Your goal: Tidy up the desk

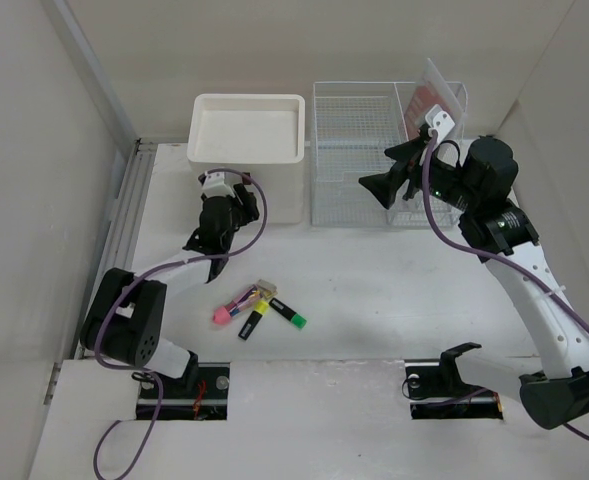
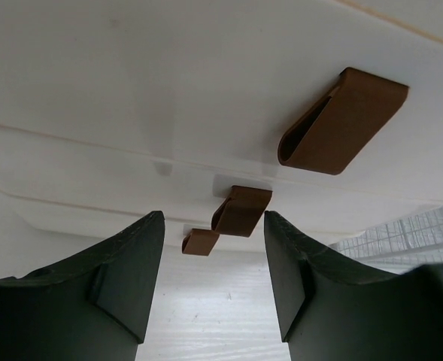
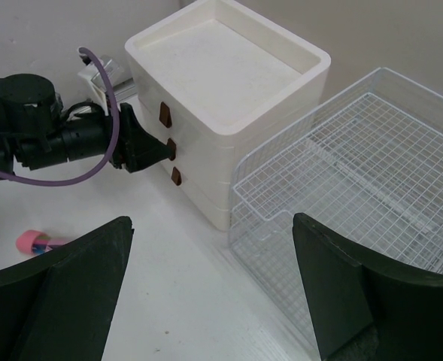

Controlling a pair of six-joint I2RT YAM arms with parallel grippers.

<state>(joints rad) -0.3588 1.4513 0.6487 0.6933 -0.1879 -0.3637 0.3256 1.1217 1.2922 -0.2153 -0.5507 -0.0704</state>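
The desk (image 1: pixel 394 290) is a wide white tabletop. Several highlighters lie on it in front of the left arm: a pink one (image 1: pixel 224 313), a yellow one (image 1: pixel 251 322) and a green one (image 1: pixel 289 314). My left gripper (image 2: pixel 213 226) is up against the front of the white drawer unit (image 1: pixel 246 150). Its jaws stand apart on either side of the middle brown handle (image 2: pixel 241 209), which touches neither finger. The right wrist view shows the same left gripper (image 3: pixel 142 147) at that handle (image 3: pixel 171 148). My right gripper (image 3: pixel 210 226) hangs open and empty above the desk, near the wire-mesh rack (image 1: pixel 374 150).
The drawer unit has a top handle (image 2: pixel 341 124) and a bottom handle (image 2: pixel 200 242), and its top is a shallow tray. A reddish packet (image 1: pixel 429 100) stands at the rack's far right. Beige walls close in the left, back and right sides.
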